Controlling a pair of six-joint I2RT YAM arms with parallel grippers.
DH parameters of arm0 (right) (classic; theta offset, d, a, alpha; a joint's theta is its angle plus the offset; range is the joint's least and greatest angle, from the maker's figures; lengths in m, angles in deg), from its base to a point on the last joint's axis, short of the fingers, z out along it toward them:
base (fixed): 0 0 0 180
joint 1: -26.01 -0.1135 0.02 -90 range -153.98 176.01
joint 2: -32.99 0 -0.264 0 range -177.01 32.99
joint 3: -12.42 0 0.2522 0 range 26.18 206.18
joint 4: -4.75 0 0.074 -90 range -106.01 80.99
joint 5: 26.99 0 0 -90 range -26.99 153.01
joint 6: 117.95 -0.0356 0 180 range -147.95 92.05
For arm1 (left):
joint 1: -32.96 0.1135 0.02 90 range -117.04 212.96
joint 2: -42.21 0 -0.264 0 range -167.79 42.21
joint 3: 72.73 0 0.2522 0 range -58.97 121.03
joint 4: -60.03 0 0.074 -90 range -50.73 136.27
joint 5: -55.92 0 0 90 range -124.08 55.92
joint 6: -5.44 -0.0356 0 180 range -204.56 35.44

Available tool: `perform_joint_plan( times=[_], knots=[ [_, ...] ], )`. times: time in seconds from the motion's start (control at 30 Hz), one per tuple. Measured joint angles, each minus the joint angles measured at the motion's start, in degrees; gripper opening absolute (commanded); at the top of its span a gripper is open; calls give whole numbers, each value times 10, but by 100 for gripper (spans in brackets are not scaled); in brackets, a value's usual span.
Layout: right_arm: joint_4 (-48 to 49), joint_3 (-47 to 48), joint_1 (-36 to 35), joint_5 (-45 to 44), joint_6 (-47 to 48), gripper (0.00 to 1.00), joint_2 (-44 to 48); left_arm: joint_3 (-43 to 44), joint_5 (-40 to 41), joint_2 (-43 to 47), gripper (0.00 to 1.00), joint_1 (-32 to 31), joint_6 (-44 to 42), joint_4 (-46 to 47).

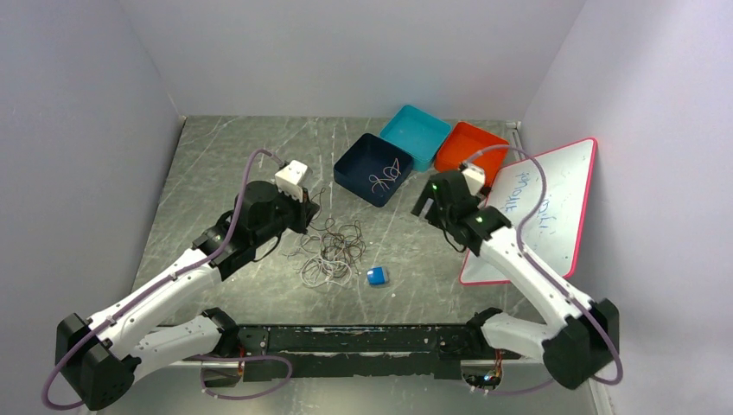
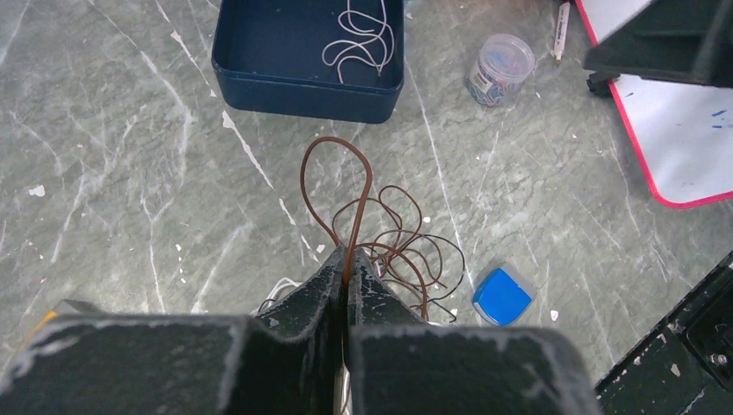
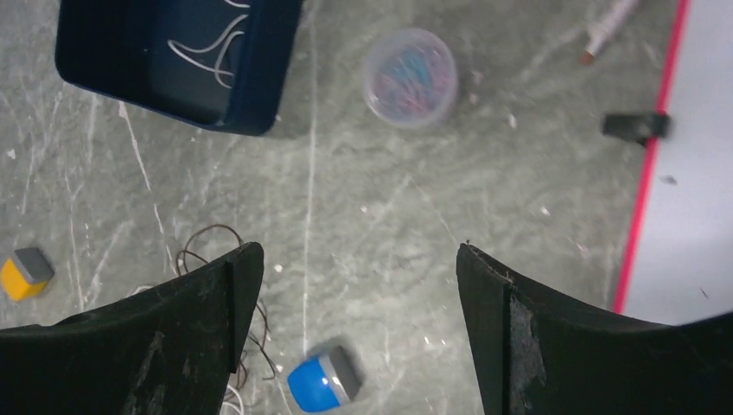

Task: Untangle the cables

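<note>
L gripper (image 2: 347, 285): jaws pinched tight on brown cable (image 2: 369, 185); cable comes up from between the tips.
Brown cable: from the pinch it runs fwd as a tall narrow loop ahead of L tips, toward navy tray (image 2: 307, 97); loop top stops short of tray wall.
Tangle (image 1: 333, 251): rest of the cables, thin dark + whitish loops heaped on table. L wrist view: just ahead-right of L tips, partly hidden under the fingers. Top view: right beside L gripper, well apart from R gripper (image 3: 359, 259).
White cable (image 2: 359, 41): lies alone inside navy tray, ahead of L gripper, apart from tangle.
R gripper: jaws spread wide, nothing between them; above bare table, touching no cable.
Cables vs R gripper: a few dark loops show just beside one finger (image 3: 173, 328); navy tray w/ white cable is ahead and to that same side.
Blue block (image 2: 501, 296): on table just right of tangle, right of L tips; in R wrist view it sits low between the R fingers, nearer the cable-side one.
Clip tub (image 2: 500, 67): clear, round, coloured bits inside; straight ahead of R gripper, ahead-right of L.
Yellow block (image 3: 24, 270): far out past the cable-side R finger.
Whiteboard (image 1: 536, 207): pink-edged, on R gripper's other side.
Teal tray (image 1: 415, 130), orange tray (image 1: 471, 143): beyond navy tray.
</note>
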Motion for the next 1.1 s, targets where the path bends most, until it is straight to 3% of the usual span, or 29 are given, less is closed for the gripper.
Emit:
perform_joint_plan(
  times=[0.37,0.63,0.87,1.1],
  knots=[
    [71,164,5,-3,101,89,-236,0,0,16,7,0,0,-1],
    [120,268,115,16,180,90,-356,0,0,19,7,0,3,-5],
    [174,339,205,110,235,94,-456,0,0,21,7,0,3,-14],
    [206,406,252,189,265,95,-562,0,-7,23,7,0,7,-22]
  ],
)
